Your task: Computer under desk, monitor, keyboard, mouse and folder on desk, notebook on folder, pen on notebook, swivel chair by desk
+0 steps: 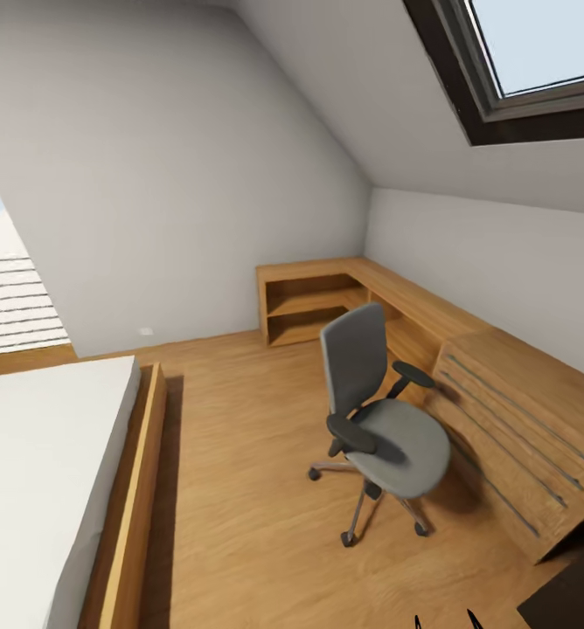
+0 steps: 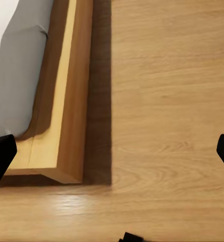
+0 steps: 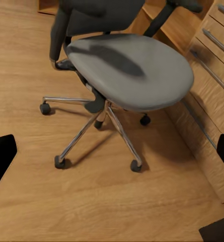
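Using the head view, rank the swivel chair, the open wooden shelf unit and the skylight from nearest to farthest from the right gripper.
1. Swivel chair, just ahead of the right gripper, beside the drawer unit.
2. Open wooden shelf unit, in the far corner.
3. Skylight, high in the sloped ceiling.

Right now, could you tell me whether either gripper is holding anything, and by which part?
Nothing is held: the left gripper is open above bare floor, and the right gripper is open above the swivel chair.

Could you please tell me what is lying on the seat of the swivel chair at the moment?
Nothing lies on the swivel chair: its grey seat is bare apart from a dark shadow. No folder is on it. The floor under the seat's middle is bare.
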